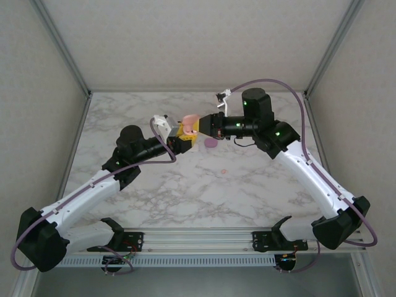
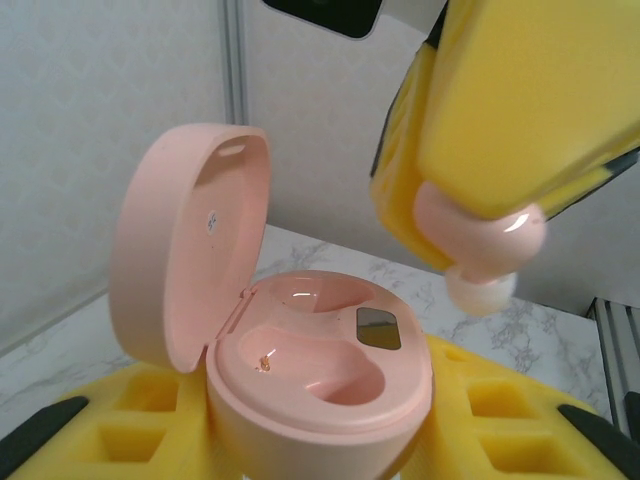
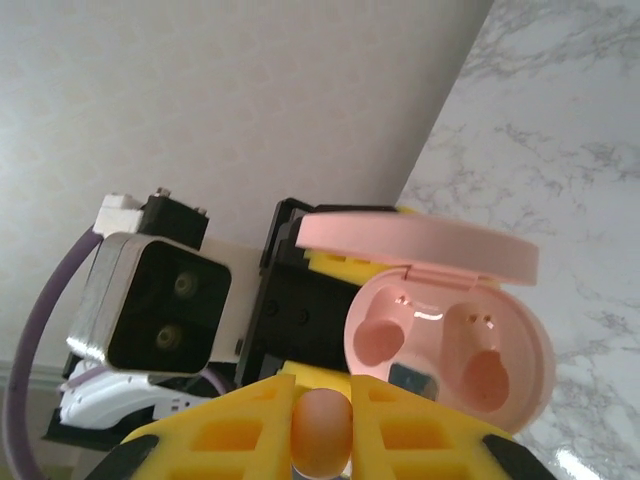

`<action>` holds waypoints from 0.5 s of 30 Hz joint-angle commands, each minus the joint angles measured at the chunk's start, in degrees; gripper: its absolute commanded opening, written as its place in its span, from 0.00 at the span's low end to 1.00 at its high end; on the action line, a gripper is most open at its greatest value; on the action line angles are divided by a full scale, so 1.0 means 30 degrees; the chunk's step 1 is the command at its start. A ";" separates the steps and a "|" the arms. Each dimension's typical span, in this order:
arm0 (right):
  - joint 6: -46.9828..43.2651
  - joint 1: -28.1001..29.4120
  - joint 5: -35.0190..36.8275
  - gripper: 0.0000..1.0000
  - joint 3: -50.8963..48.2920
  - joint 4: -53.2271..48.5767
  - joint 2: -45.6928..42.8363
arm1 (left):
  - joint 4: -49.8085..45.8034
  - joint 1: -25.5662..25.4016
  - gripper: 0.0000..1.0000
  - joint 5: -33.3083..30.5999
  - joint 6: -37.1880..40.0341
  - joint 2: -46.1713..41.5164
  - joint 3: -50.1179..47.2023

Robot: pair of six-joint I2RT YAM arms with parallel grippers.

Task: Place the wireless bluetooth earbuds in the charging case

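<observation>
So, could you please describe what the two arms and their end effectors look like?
The left arm and right arm: white links, black joints, purple cables. The left end effector and right end effector: yellow pads with square recesses.

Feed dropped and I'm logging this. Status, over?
Left gripper shut on open charging case. Right gripper shut on peach-pink earbud, close to case, not touching. Both wells empty, nothing between.

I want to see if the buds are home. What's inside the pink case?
Two hollows in the open case, both empty, and a small dark window. The pink earbud is outside, pinched by the right gripper. The case's underside is hidden inside the left gripper.
</observation>
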 commanded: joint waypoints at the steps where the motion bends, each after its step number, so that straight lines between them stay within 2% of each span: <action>1: 0.0291 0.0381 0.1068 0.18 0.0674 0.0921 0.0048 | -0.0176 -0.0200 0.25 0.0044 0.0231 -0.0005 0.0643; 15: 0.0374 0.1028 0.1850 0.18 0.1167 0.0743 0.0935 | -0.0208 -0.0420 0.25 -0.0095 0.0187 0.0095 0.0728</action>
